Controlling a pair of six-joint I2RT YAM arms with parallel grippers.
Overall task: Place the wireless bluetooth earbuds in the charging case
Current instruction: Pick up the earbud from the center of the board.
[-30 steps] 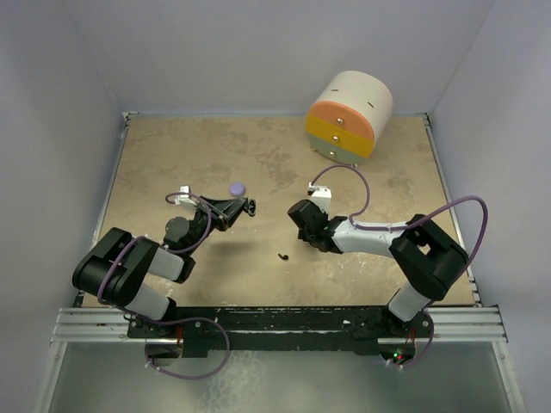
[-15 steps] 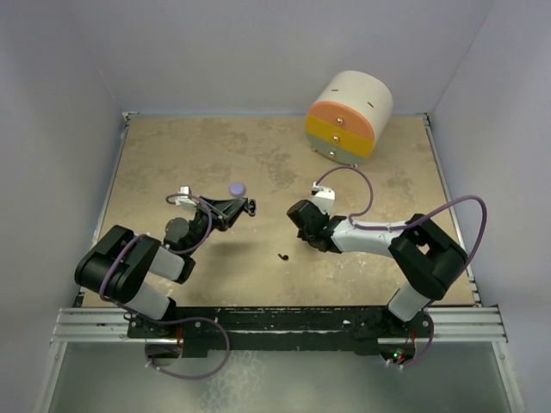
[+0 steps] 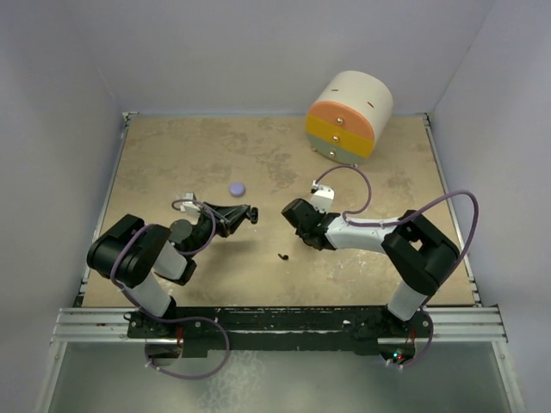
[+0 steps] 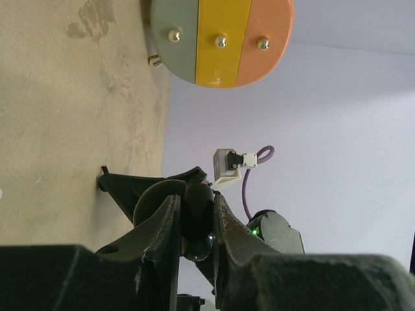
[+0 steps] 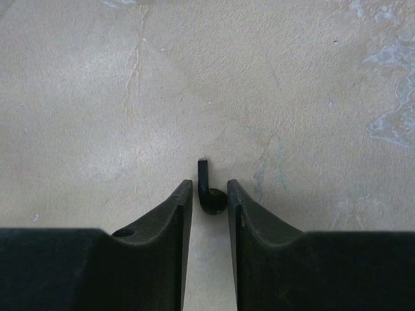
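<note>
At the centre of the top view, your two pincers are facing each other over the mottled, stone-like beige surface [image 3: 172, 163]. Your left pincer [image 4: 194, 202] is pressing together on a black, glossy, rounded charging case [image 4: 196, 221], low in the left wrist view. Your right pincer [image 5: 209, 184] is standing partly open around one black earbud [image 5: 211, 199] on the surface, a tiny hooked stem with a bulb.

You are seeing only that one black earbud, lying loose below the right pincer in the top view. One flat lavender puck [image 3: 237, 187] is sitting above the left pincer. One cream drum-shaped cabinet [image 3: 349, 116] at upper right is showing three bands, orange, yellow and grey-green, each with one metal knob [image 4: 220, 41].

Since a second ago, your left arm's elbow has been swinging rightward and the right pincer turning slightly in place. The loose earbud and the lavender puck are staying put.
</note>
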